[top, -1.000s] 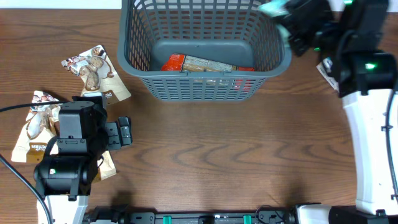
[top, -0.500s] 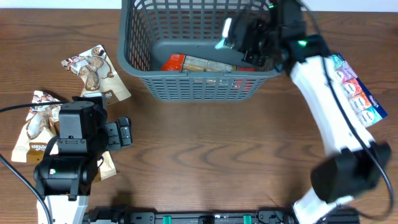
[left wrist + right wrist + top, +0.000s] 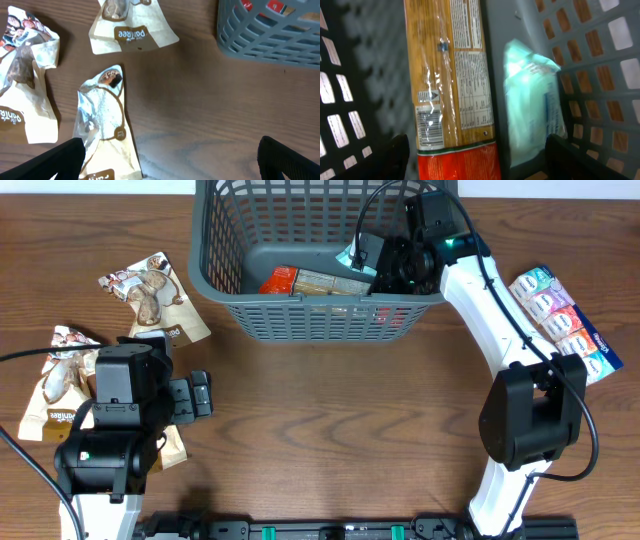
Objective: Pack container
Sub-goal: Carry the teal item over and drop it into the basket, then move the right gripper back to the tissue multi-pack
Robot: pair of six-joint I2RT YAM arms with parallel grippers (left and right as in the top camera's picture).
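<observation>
Grey basket (image 3: 300,320) at the desk's (image 3: 350,430) far edge holds a red packet (image 3: 300,280) and a teal packet (image 3: 530,105). The right hand (image 3: 372,262) is inside it, spread open. The left hand (image 3: 167,160), also spread, hangs above brown packets (image 3: 105,120) not yet packed.

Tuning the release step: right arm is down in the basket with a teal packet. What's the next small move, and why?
Probably lift the right gripper straight up out of the container. Its jaws stand wide open, and the teal packet rests against the lattice wall beside the long orange packet, seemingly ungripped, so the drop looks done.
</observation>
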